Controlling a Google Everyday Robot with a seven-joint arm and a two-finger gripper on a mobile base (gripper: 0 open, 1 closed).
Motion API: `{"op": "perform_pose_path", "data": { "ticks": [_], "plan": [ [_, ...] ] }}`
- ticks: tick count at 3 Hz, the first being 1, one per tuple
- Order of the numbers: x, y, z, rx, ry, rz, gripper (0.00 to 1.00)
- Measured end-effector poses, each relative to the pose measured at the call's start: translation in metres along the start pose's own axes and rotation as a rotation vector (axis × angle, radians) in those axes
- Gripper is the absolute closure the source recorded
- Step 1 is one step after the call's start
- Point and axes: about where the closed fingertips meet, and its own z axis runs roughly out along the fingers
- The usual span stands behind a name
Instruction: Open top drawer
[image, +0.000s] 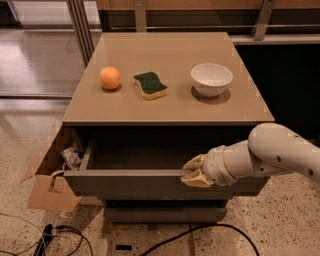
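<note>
The top drawer of the brown-topped cabinet stands pulled out, showing a dark shallow grey interior under the cabinet top. Its flat dark grey front faces me. My gripper, with pale yellowish fingers on a white arm coming in from the right, is at the upper edge of the drawer front, right of its middle. One finger sits above the rim and one below, and the gripper is opening.
On the cabinet top sit an orange, a green and yellow sponge and a white bowl. A lower drawer front shows beneath. A cardboard box stands at the left. Cables lie on the floor.
</note>
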Motion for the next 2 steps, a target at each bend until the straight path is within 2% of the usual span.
{"op": "perform_pose_path", "data": {
  "ticks": [1, 2],
  "plan": [
    [0.0, 0.0, 0.0, 0.0, 0.0, 0.0, 0.12],
    [0.0, 0.0, 0.0, 0.0, 0.0, 0.0, 0.0]
  ]
}}
